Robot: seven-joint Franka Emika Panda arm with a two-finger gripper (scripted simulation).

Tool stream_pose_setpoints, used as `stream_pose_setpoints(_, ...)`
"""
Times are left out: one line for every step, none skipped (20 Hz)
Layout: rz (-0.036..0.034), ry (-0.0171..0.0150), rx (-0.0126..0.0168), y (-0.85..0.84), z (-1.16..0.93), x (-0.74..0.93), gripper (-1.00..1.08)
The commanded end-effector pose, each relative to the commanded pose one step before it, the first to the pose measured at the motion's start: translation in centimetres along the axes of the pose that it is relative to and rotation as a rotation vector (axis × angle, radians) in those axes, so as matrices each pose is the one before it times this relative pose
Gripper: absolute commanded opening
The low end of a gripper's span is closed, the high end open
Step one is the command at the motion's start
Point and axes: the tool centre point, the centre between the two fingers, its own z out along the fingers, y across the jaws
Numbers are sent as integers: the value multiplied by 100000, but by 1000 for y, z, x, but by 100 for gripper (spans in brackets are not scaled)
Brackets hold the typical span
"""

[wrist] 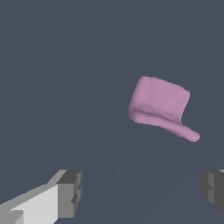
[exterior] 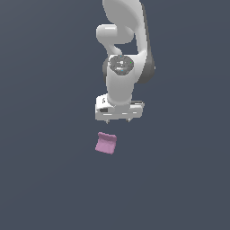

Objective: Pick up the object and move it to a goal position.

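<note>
Dark slate-blue bench (exterior: pixel 49 179) fills both views, flat and unmarked, with no edge or wall showing.

In the exterior view the white Panda arm (exterior: pixel 120 54) comes down from the top of the picture, its wrist pointing straight down. The gripper (exterior: pixel 117 120) hangs at the arm's lower end, a wide white block with two short finger stubs showing beneath it. The stubs stand well apart, so the gripper is spread, and nothing sits between them.

The object (exterior: pixel 106 143) is a small pink-purple block lying on the bench, below the gripper in the exterior view and slightly toward that view's left. It is clear of the gripper, with bare bench showing between them. Its top edge dips in a shallow curve, its corners are rounded, and it sits turned a little askew. It is narrower than the gripper body above it.

The wrist view shows the same state. Two grey fingertips (wrist: pixel 70 192) appear at the picture's lower corners, far apart, one with its white finger body visible behind it. The object (wrist: pixel 159 105) appears beyond them, not between them and touching neither. From this angle it looks like a blocky piece with a thin lip flaring out along one lower edge. Whether the lip rests flat on the bench cannot be told.
</note>
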Motion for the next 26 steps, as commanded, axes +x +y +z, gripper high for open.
stream_pose_setpoints(-1519,18,-51,96,96,57,100)
stream_pose_setpoints(-892,13,-30,61,52,33,100)
stream_pose_setpoints(-1018,21,-33,62,59,39,100)
stream_pose_setpoints(-1159,30,-35,62,67,45,100)
stream_pose_setpoints(-1300,39,-38,64,75,52,100)
stream_pose_setpoints(-1436,44,-42,68,83,56,100)
stream_pose_setpoints(-1557,44,-45,81,90,58,100)
stream_pose_setpoints(-1683,45,-48,91,98,60,100)
stream_pose_setpoints(-1813,47,-50,100,105,63,100)
stream_pose_setpoints(-1947,52,-52,107,113,65,100)
stream_pose_setpoints(-2080,56,-54,114,121,68,100)
stream_pose_setpoints(-2213,60,-56,123,129,69,100)
stream_pose_setpoints(-2341,63,-58,133,137,69,100)
stream_pose_setpoints(-2474,67,-59,141,145,69,100)
stream_pose_setpoints(-2573,71,-60,148,151,68,100)
stream_pose_setpoints(-2581,72,-58,150,152,63,100)
stream_pose_setpoints(-2580,73,-56,151,153,59,100)
stream_pose_setpoints(-2579,74,-54,152,153,54,100)
stream_pose_setpoints(-2578,76,-53,153,153,49,100)
stream_pose_setpoints(-2577,77,-51,154,153,45,100)
stream_pose_setpoints(-2577,79,-50,154,153,40,100)
stream_pose_setpoints(-2576,81,-49,155,153,35,100)
stream_pose_setpoints(-2575,83,-48,155,154,31,100)
stream_pose_setpoints(-2574,85,-47,156,154,26,100)
stream_pose_setpoints(-2573,87,-47,156,154,21,100)
stream_pose_setpoints(-2571,89,-46,156,154,16,100)
